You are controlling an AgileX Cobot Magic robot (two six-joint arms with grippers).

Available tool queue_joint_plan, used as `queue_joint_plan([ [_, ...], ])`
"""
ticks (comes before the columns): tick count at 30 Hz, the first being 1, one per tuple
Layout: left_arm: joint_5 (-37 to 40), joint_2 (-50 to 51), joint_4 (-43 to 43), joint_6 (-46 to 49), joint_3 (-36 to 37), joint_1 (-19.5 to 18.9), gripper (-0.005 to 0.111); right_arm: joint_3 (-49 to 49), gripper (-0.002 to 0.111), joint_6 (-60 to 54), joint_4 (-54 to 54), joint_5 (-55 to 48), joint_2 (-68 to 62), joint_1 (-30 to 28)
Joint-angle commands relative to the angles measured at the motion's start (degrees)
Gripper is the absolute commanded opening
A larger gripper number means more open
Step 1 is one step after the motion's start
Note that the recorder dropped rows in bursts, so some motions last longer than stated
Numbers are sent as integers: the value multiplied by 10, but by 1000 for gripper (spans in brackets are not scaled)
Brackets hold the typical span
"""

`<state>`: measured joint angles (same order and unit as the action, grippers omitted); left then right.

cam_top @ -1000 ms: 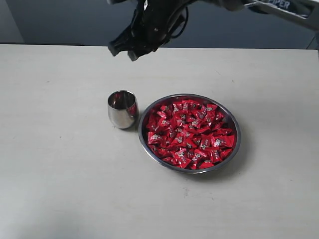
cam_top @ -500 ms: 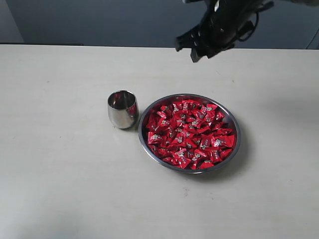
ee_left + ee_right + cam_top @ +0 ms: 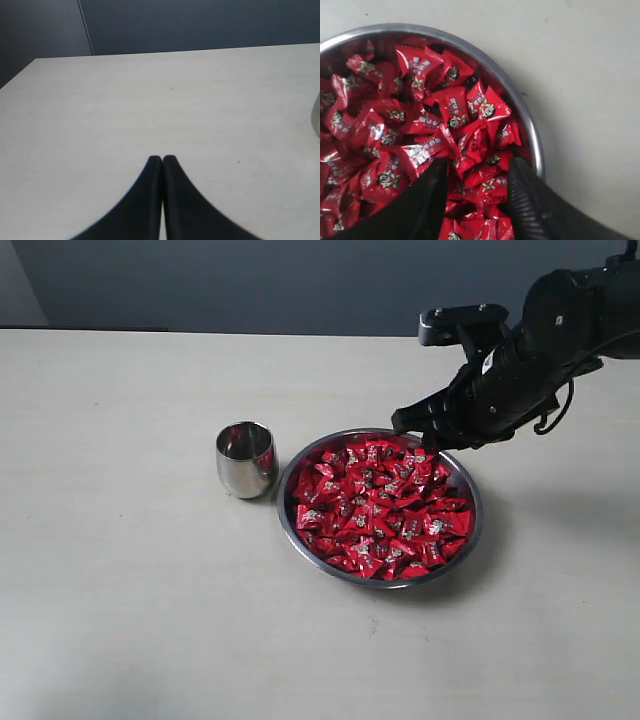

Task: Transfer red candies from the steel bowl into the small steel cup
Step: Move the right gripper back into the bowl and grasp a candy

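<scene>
Red candies (image 3: pixel 380 505) are filling the steel bowl (image 3: pixel 478 508) edge to edge, mid-counter. The small steel cup (image 3: pixel 246 458) is standing upright just beside the bowl, on its left in the exterior view.

The right tool (image 3: pixel 425 435) is hanging over the bowl's far right side w/ jaws part open. Its tips are still well above the wrappers and gripping nothing yet. The left tool (image 3: pixel 162 160) is sitting pinched shut, carrying nothing, over bare counter (image 3: pixel 120 590).

Risks: the jaws are hanging above several sweets at once, so closing down there is prob. going to catch two or three, or squirt a slick wrapper out sideways. One tip could be landing v. close to the rim, so pressing down could be sliding the bowl toward the cup.

Hard to tell:
- what the cup is holding, as its inside is mostly glare
- where the left arm is, as it isn't showing in the exterior view
- what the blurry sliver at the left wrist view's edge is, poss. the cup
</scene>
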<state>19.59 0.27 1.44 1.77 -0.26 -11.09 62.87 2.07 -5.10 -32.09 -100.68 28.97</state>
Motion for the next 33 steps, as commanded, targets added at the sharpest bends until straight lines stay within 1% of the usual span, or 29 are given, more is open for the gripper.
queue_joint_plan([
  [1,-4,-3,1,-1,3,4,0,-2,39,16,-12,6,-18,-3],
  [9,-4,-3,1,-1,3,4,0,-2,39,16,-38,28,-48,-3],
  [17,-4,-3,1,-1,3,4,0,1,39,16,-41,43,-66,-3],
  [24,-4,-3,1,-1,3,4,0,33,39,15,-41,22,-89,-3],
  [33,-4,-3,1,-1,3,4,0,38,39,15,-41,8,-110,-3],
])
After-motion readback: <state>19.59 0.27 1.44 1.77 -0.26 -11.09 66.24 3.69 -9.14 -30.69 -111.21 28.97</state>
